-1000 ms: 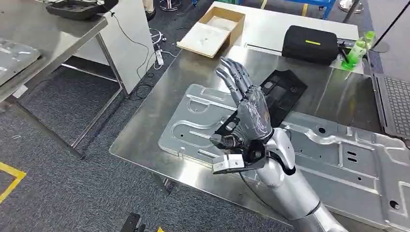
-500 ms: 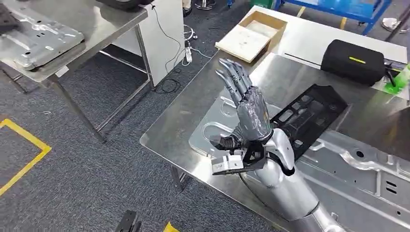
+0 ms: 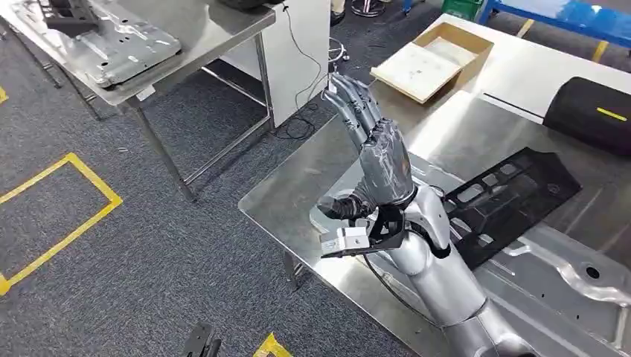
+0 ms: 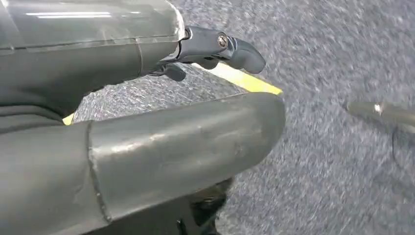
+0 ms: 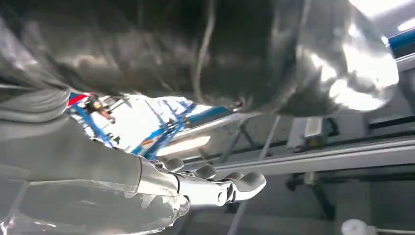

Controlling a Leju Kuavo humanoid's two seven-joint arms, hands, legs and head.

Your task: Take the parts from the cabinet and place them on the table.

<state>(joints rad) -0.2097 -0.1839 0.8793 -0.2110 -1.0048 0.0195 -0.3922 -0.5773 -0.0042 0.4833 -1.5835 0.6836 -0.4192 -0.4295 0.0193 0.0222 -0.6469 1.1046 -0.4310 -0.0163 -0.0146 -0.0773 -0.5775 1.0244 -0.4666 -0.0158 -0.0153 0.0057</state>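
Head view: right robot hand [image 3: 376, 160] raised above the steel worktop [image 3: 298, 186], fingers straight and apart, grasping nothing. Black perforated plastic part [image 3: 506, 197] lies on the silver stamped metal panel [image 3: 573, 275] on that worktop. Open cardboard box [image 3: 435, 59] behind, contents unclear. Second worktop [image 3: 208, 30] carries another stamped panel [image 3: 111, 48]. Carpeted floor between the two.

Left wrist view: left robot hand [image 4: 147, 122] above carpet, fingers extended, released.

Right wrist view: fingers [image 5: 215, 188] apart.
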